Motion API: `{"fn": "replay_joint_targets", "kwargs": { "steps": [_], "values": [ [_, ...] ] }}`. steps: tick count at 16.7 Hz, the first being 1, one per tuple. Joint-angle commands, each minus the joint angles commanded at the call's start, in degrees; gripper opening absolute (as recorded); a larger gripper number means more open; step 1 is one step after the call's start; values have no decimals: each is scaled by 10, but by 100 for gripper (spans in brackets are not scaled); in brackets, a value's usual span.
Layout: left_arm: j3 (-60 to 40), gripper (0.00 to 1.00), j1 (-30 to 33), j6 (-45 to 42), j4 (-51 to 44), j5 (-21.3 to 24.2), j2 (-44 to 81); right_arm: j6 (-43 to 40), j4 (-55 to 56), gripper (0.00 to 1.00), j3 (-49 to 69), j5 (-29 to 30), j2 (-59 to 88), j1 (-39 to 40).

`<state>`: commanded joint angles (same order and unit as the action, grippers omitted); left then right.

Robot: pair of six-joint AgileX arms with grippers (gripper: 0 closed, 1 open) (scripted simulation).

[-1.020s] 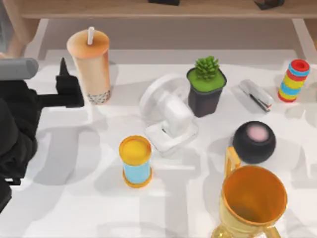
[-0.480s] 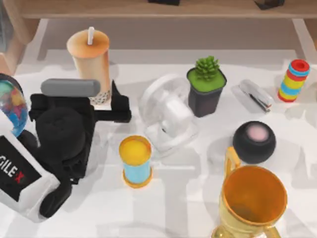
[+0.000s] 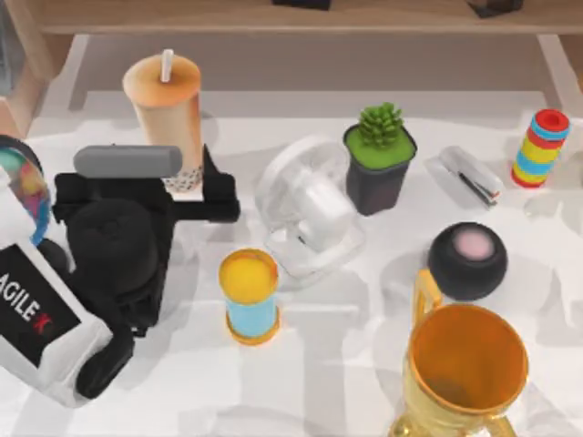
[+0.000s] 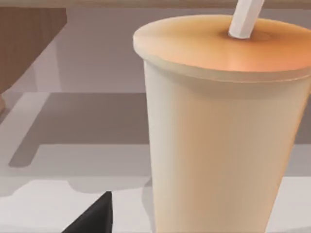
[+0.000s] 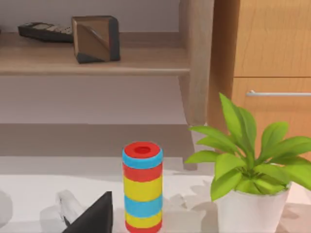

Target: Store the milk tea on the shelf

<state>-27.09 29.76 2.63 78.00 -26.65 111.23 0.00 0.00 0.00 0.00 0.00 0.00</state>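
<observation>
Since the top view looks down at an angle, you can see the milk tea [image 3: 169, 114] standing upright at the table's back left, just in front of the shelf [image 3: 301, 16]. The left gripper [image 3: 187, 187] sits at its base, one finger [image 3: 217, 193] beside the cup; can't tell if it's gripping. Left wrist view: cup close up, straw [image 4: 245, 18] on top. Right wrist view: a striped cylinder [image 5: 142, 187] and a leafy plant [image 5: 250, 167].
</observation>
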Motion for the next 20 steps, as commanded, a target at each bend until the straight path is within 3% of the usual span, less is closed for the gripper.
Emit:
{"fn": "replay_joint_targets", "kwargs": {
  "steps": [10,16,20],
  "values": [
    [-161,100,-59,-6,-66,58,91,0,0,100,0,0,0,0],
    [-178,100,-61,-6,-70,60,104,0,0,100,0,0,0,0],
    [-178,70,-61,-6,-70,60,104,0,0,100,0,0,0,0]
  ]
}}
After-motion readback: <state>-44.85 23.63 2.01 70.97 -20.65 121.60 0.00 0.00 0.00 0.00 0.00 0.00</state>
